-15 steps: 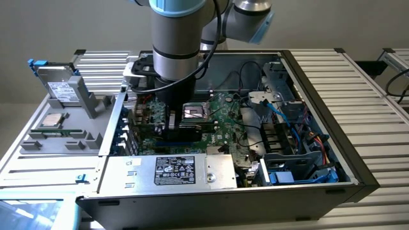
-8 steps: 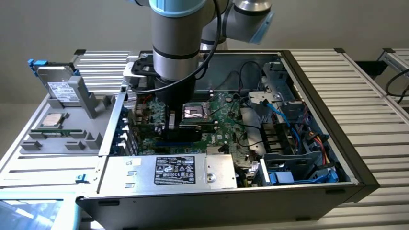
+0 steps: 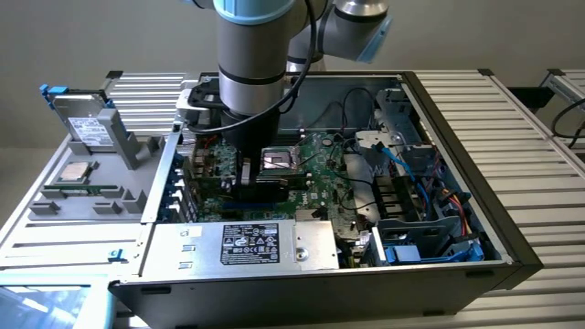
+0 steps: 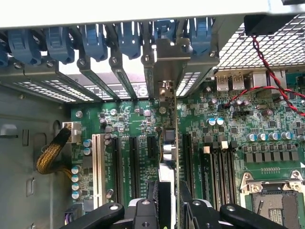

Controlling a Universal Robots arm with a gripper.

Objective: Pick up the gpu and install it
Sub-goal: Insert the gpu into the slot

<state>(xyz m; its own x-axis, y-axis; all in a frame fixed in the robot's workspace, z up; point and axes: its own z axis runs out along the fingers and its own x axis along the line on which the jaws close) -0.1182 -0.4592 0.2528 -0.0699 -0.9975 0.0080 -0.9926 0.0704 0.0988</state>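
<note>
The wrist view looks along the gpu (image 4: 167, 143), gripped edge-on between the fingers of the gripper (image 4: 167, 196) over the motherboard (image 4: 128, 124), long axis running to its silver bracket (image 4: 177, 67) at the rear slot wall (image 4: 43, 76). The exterior view gives the arm (image 3: 251, 68) reaching down into the open case (image 3: 302, 295), covering most of the gpu; whether its edge sits in a slot is hidden

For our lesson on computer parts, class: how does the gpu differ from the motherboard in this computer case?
The gpu stands on edge, seen as a thin strip; the motherboard lies flat in the case. The gpu is small and narrow; the motherboard spreads across the case. The gripper holds the gpu between its fingers; the motherboard is not gripped. Both are circuit boards inside the open case.
</note>
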